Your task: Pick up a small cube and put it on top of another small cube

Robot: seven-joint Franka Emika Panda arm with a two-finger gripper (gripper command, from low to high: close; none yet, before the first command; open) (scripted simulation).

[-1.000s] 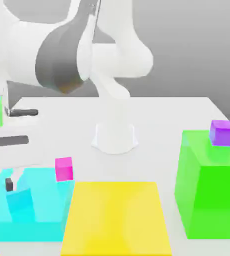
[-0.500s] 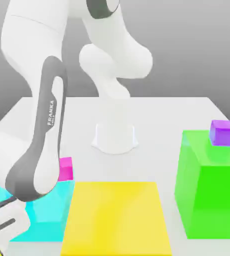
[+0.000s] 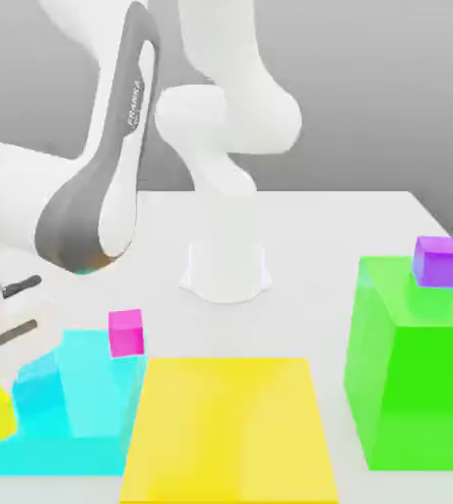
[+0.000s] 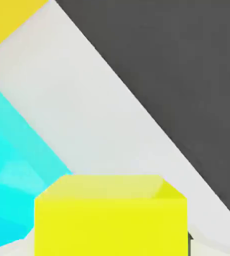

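Pinching the small yellow cube (image 4: 110,215), the tool hangs just beside the cyan block (image 3: 83,404).

A large flat yellow block (image 3: 230,428) lies at the near middle of the white desk (image 3: 319,236). On the exterior view's left, touching its edge, sits a cyan stepped block (image 3: 78,409). A big bright-green cube (image 3: 413,379) stands on the exterior view's right, apart from the flat block. Beyond the desk the background is plain grey. In the hand view, the cyan block (image 4: 12,170) rests on the pale desk (image 4: 102,115) beside a dark floor.
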